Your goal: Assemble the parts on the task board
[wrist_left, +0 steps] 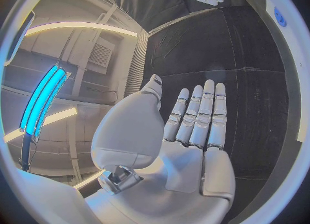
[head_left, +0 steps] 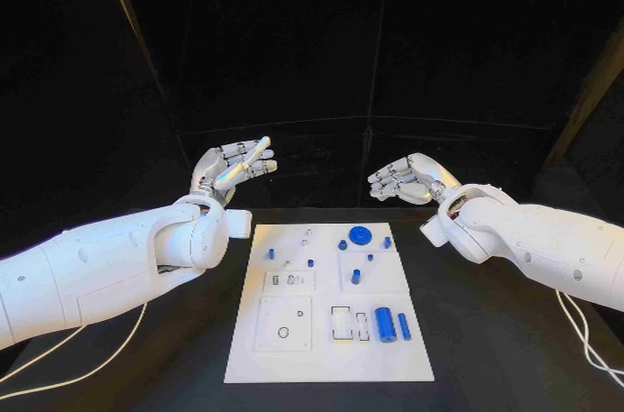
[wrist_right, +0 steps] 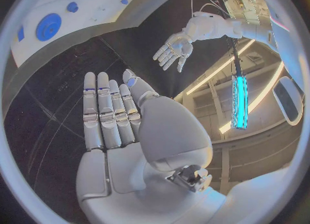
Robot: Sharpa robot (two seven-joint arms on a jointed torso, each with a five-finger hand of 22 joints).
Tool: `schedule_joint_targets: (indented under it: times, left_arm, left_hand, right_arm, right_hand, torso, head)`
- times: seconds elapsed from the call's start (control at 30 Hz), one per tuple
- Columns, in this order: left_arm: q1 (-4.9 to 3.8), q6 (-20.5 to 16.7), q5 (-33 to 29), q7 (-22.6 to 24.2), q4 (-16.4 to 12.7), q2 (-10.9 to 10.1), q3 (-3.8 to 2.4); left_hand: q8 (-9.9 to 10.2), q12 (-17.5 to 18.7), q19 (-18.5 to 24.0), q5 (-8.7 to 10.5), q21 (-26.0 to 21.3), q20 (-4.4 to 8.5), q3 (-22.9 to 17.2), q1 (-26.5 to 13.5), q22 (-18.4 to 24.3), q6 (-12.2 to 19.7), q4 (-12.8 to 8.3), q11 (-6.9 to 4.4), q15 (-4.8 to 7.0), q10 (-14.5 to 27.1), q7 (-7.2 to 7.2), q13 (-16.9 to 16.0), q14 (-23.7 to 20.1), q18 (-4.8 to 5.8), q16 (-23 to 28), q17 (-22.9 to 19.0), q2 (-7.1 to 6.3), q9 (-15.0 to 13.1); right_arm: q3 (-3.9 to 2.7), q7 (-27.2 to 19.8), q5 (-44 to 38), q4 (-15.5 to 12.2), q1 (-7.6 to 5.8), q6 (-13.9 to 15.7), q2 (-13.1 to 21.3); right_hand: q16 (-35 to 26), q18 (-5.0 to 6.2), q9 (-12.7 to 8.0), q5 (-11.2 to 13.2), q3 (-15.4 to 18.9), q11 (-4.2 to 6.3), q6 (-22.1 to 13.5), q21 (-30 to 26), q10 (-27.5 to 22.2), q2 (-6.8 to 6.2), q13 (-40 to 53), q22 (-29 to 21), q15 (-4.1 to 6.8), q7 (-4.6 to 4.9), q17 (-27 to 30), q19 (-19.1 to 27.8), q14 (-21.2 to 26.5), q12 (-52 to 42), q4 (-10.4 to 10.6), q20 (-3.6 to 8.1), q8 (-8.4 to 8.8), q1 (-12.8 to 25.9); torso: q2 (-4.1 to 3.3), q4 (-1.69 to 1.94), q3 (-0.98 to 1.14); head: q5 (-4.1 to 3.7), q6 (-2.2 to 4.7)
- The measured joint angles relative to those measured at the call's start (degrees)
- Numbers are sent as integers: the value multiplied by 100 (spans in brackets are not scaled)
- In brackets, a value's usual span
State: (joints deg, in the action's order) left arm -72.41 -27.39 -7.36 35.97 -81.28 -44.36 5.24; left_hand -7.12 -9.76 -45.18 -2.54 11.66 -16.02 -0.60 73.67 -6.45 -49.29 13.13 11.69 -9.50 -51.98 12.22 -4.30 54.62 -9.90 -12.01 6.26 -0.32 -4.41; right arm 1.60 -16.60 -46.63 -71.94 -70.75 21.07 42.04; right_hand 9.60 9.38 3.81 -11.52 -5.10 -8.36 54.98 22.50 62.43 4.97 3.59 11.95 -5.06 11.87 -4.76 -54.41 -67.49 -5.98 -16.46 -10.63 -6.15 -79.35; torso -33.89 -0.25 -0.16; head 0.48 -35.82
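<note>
Task board bearing blue parts, left hand and right hand fingers spread, empty

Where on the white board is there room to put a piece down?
The task board is bare along its near edge, below the square plate and the big blue cylinder. Its far half is crowded around the blue disc. Black table beside the board is bare too.
</note>
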Motion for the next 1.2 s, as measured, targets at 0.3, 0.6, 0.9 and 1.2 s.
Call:
schedule_joint_targets:
  times: [0.3,0.6,0.9,1.2]
  left_arm:
    - [1,57,6,22,-615,-344,2]
    - [37,175,75,22,-1042,-459,2]
    - [54,303,185,22,-1205,-477,3]
    - [55,368,237,22,-1292,-527,1]
  left_hand:
    - [0,0,-515,0,79,170,43,249,-2,-339,-350,-126,187,-363,98,41,556,4,-98,54,60,35]
    - [29,50,-558,1,79,171,52,298,27,-365,-437,-146,170,-383,109,56,580,10,-72,53,109,53]
    - [49,89,-558,1,79,171,51,298,45,-365,-469,-146,170,-383,109,55,580,11,-25,53,109,59]
    - [48,110,-557,4,79,171,67,297,52,-365,-485,-146,170,-383,109,55,580,12,-25,52,109,58]
  right_arm:
    - [-7,654,-1715,-142,-204,-230,-83]
    - [-6,1245,-3294,-197,-243,-571,-354]
    - [-10,1604,-4125,-160,-248,-936,-550]
    - [-10,1802,-4454,-141,-248,-1235,-621]
  right_hand:
    - [451,0,-1,-65,-184,214,399,1271,598,-170,11,792,334,-161,-357,-329,-1132,89,-9,329,39,54]
    - [1857,-1,-7,-89,-625,328,507,2765,624,-487,13,1724,506,-239,-1453,-511,-1646,223,10,511,242,374]
    - [3169,-2,-9,-49,-937,305,352,3815,337,-570,20,2843,506,-247,-2423,-951,-1646,223,42,461,254,607]
    - [4242,-97,-9,-15,-1064,273,320,4476,259,-631,20,3715,506,-252,-3438,-1278,-1646,223,71,418,254,667]
  torso:
    - [-319,43,-1]
    - [-626,91,-1]
    - [-842,127,10]
    - [-967,130,20]
  head:
    - [-37,174]
    - [-58,290]
    - [-70,322]
    - [-93,289]
